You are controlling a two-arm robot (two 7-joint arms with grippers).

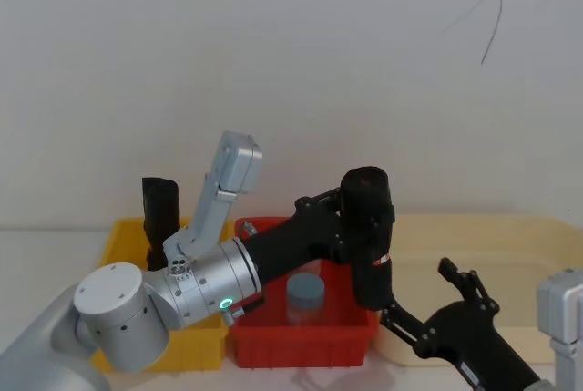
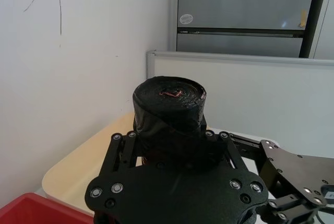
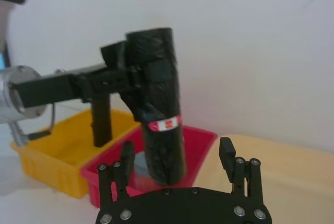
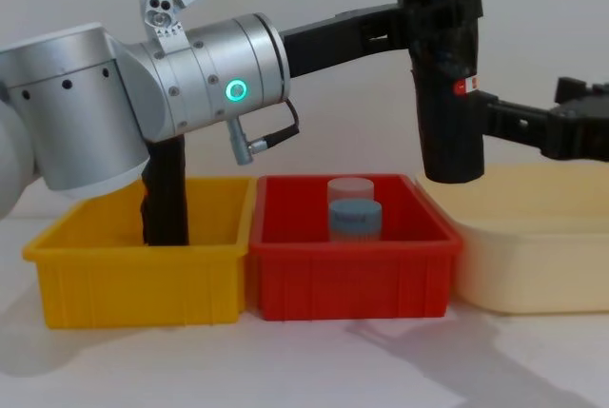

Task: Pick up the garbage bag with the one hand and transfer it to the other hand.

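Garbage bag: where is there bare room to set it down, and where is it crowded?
Bare: the cream tray right of the red bin, and the table in front of the bins. Crowded: the red bin holds containers, the yellow bin a black slab. The left claw holds the garbage bag over the red bin's right edge, open right claw beside it.

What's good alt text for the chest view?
The left gripper holds the garbage bag upright in the air, above the right edge of the red bin. The right gripper, open, comes in from the right beside the bag's lower half.
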